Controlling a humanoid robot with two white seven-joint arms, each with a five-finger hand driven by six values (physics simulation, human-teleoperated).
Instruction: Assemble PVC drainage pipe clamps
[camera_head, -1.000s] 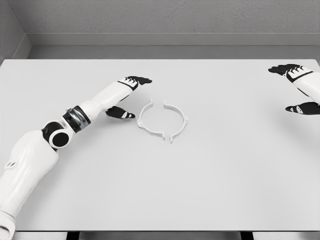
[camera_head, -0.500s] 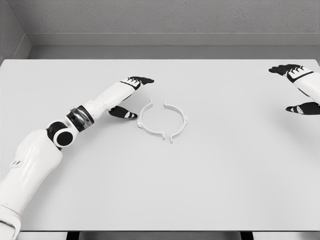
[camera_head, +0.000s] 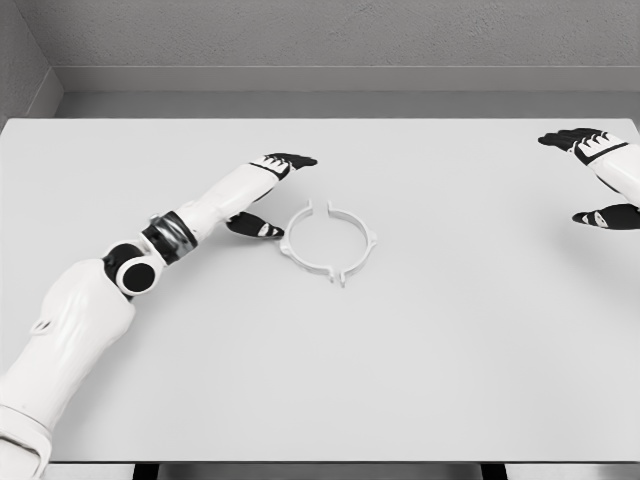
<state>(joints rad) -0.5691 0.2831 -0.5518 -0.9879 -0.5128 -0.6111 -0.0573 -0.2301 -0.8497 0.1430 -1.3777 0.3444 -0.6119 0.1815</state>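
Observation:
Two white half-ring clamp pieces lie on the white table (camera_head: 450, 350) near its middle, facing each other as a nearly closed circle. The left half (camera_head: 297, 238) and the right half (camera_head: 358, 240) almost meet, with small gaps at top and bottom. My left hand (camera_head: 270, 195) sits just left of the ring, open, its thumb touching or nearly touching the left half and its fingers stretched out above it. My right hand (camera_head: 592, 180) is open at the far right edge of the table, far from the clamp and holding nothing.
A grey wall (camera_head: 320, 40) runs behind the table's far edge. My left forearm (camera_head: 190, 225) lies diagonally across the table's left part.
My left hand has slid right toward the clamp, and the left half has shifted right, narrowing the gaps in the ring. The right hand has stayed put.

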